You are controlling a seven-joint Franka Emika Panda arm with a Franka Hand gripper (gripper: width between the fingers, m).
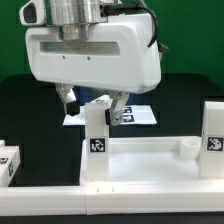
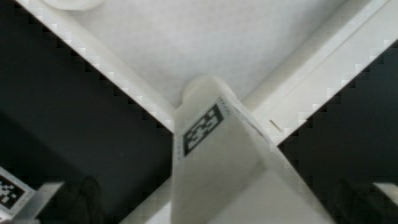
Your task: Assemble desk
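Rimmed tabletop panel [image 1: 150, 168] fills the lower right of the exterior view and carries two upright legs: the left leg [image 1: 97, 140] at its left corner and the right leg [image 1: 213, 130] at the frame's right edge. A third leg [image 1: 8, 163] sits at the lower left edge. The marker board [image 1: 142, 114] lies behind. The gripper [image 1: 95, 103] straddles the left leg's top, jaws spread and clear of it. That makes three legs and one panel.

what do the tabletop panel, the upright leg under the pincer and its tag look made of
Tabletop panel: likely moulded white plastic, smooth with a faint sheen; the raised rim looks one piece with it.
Leg: seemingly the same white plastic, plain flat faces.
Tag: probably a printed sticker, flat black-and-white; too small to be sure.
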